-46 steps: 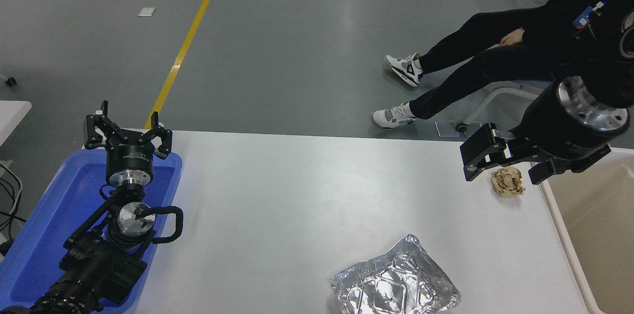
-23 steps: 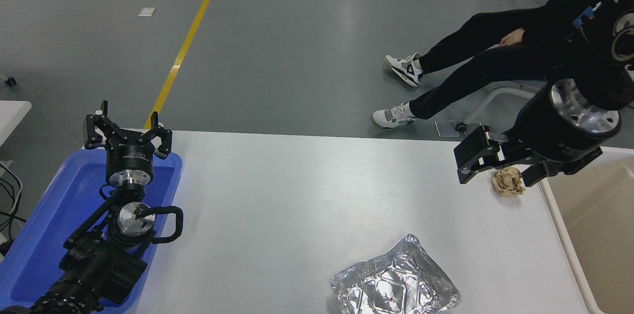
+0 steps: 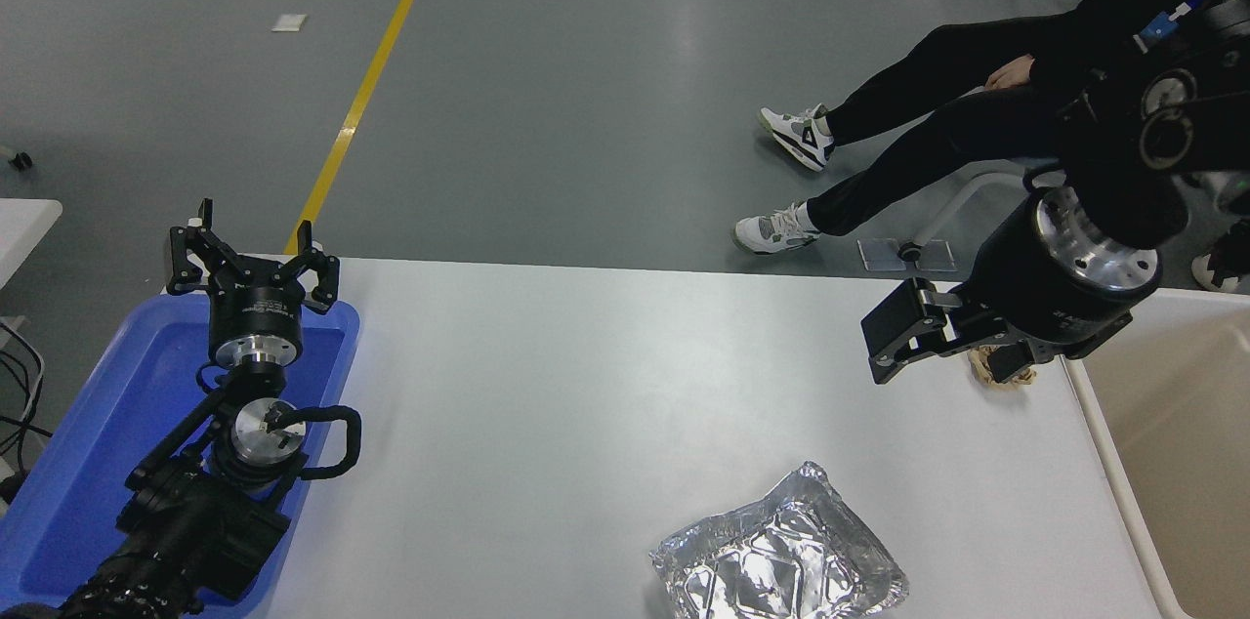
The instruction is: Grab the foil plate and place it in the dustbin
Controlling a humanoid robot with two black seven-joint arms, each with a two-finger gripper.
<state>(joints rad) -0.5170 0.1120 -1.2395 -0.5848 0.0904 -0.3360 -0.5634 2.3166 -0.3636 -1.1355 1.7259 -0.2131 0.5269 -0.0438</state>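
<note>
The foil plate (image 3: 778, 558), a shiny crinkled silver tray with a raised rim, lies on the white table (image 3: 605, 385) near its front edge, right of centre. The cream dustbin (image 3: 1177, 443) stands at the table's right end, partly cut off by the picture edge. My right gripper (image 3: 942, 350) hangs open above the table's far right part, well behind the foil plate, with nothing between its fingers. My left gripper (image 3: 252, 266) is parked open over the blue tray at the left.
A blue shallow tray (image 3: 117, 424) sits at the table's left end under the left arm. A small crumpled tan paper ball (image 3: 996, 373) lies mostly hidden behind my right gripper. A seated person's legs (image 3: 918, 141) stretch out beyond the far right edge.
My right gripper has moved left and slightly down, away from the dustbin, and now covers most of the paper ball. The left arm and foil plate have not moved.
</note>
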